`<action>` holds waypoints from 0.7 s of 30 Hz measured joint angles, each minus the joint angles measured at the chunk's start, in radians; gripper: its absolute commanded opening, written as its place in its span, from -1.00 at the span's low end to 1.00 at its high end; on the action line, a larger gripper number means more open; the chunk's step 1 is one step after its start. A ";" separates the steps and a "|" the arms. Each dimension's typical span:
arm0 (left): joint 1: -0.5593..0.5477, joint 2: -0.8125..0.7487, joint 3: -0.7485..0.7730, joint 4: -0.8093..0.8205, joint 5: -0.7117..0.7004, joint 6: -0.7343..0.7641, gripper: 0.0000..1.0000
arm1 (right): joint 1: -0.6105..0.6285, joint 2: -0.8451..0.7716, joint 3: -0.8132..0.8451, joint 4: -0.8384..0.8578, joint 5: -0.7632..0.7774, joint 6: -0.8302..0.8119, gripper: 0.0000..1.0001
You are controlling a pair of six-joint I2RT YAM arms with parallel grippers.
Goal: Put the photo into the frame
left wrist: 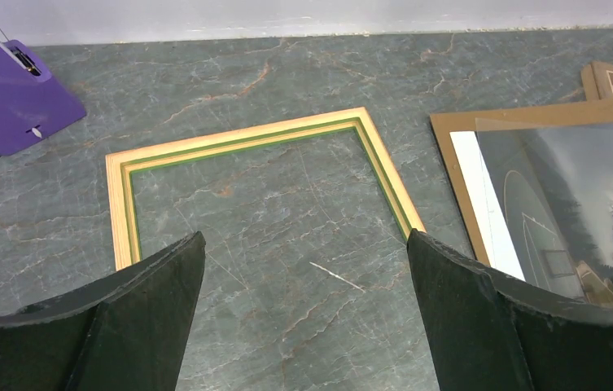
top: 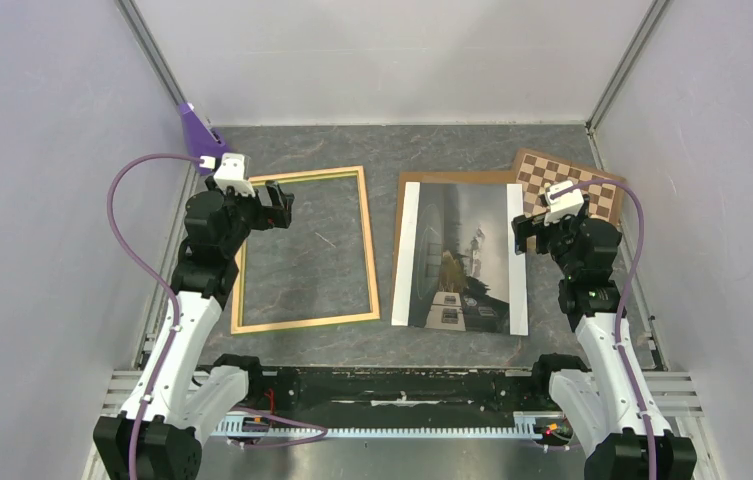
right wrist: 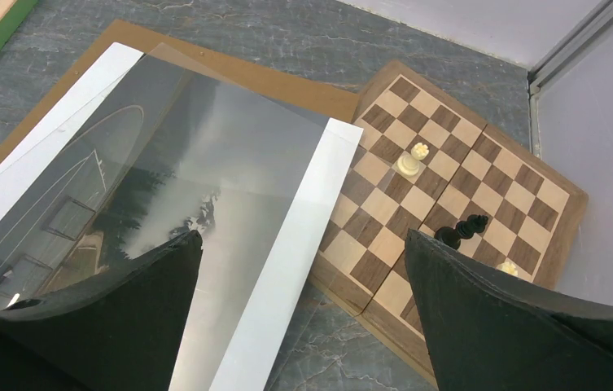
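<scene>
The frame lies flat on the left half of the table, pale wood face up, with a green inner edge showing in the left wrist view. The photo, a dark grey print with white strips along both long edges, lies face up to its right on a brown panel. My left gripper hovers open over the frame's far left corner, nothing between its fingers. Open as well, my right gripper hangs over the photo's right edge, and its jaws are empty.
A brown-and-cream chessboard sits at the back right, partly under the photo, with a few chess pieces on it. A purple block stands at the back left corner. Side walls close in on both sides.
</scene>
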 measured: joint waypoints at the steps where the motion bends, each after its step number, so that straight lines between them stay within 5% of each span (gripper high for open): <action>1: 0.000 0.000 0.000 0.000 0.000 0.000 1.00 | 0.000 0.000 0.000 0.000 0.000 0.000 0.96; 21: 0.000 -0.003 0.000 -0.010 0.032 0.001 1.00 | -0.013 -0.013 0.002 -0.015 -0.013 -0.003 0.96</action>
